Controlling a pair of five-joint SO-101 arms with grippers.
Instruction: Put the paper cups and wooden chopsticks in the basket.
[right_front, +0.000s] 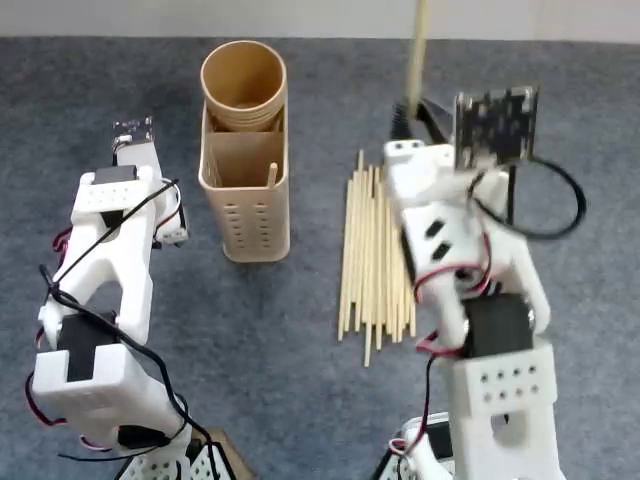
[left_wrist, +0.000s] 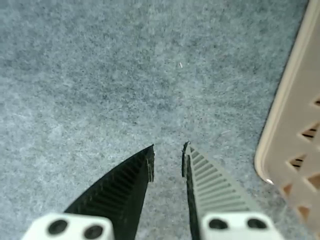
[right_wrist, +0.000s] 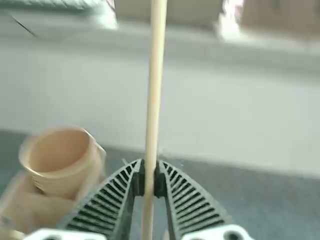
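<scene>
A beige perforated basket (right_front: 245, 215) stands on the grey carpet, with stacked paper cups (right_front: 243, 85) in its far compartment and one chopstick (right_front: 272, 175) upright in the near one. Several wooden chopsticks (right_front: 375, 255) lie in a pile to its right. My right gripper (right_wrist: 149, 181) is shut on a single chopstick (right_wrist: 156, 85), held upright above the pile; the same chopstick (right_front: 419, 45) rises past the high view's top edge. The cups (right_wrist: 59, 160) appear beside it in the right wrist view. My left gripper (left_wrist: 168, 161) hangs slightly open over bare carpet, next to the basket wall (left_wrist: 295, 135).
The right arm's body (right_front: 470, 280) stands just right of the chopstick pile. The left arm (right_front: 105, 270) stands left of the basket. Grey carpet lies open between basket and pile.
</scene>
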